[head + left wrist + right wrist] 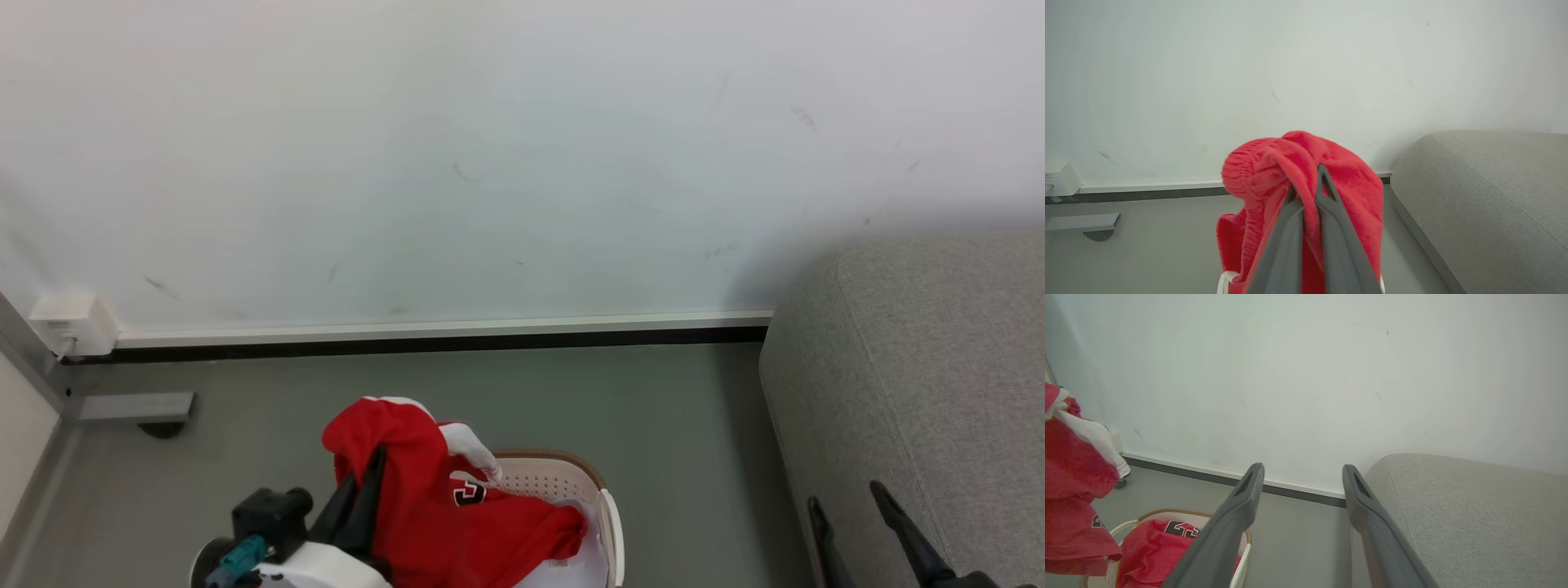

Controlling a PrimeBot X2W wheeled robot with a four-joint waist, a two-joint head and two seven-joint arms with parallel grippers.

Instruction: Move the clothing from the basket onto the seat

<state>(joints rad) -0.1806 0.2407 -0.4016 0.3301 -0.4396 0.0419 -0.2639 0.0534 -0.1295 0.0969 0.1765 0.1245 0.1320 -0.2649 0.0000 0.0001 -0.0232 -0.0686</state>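
My left gripper [374,461] is shut on a bright red garment [408,482] with white trim, held up above the cream basket [563,482]; its lower part still hangs into the basket. In the left wrist view the red garment [1298,171] bunches over the left gripper [1306,179]. A second red garment [1155,551] with a black number patch lies in the basket [1243,559], while the lifted red garment [1073,490] hangs at the left. The grey sofa seat [922,384] stands at the right. My right gripper [849,498] is open beside the sofa's front; the right gripper [1302,473] holds nothing.
A white wall with a pale skirting board [441,331] runs behind the basket. A white box [73,322] and a grey metal foot [135,406] sit at the left corner. Grey floor [678,425] lies between basket and sofa.
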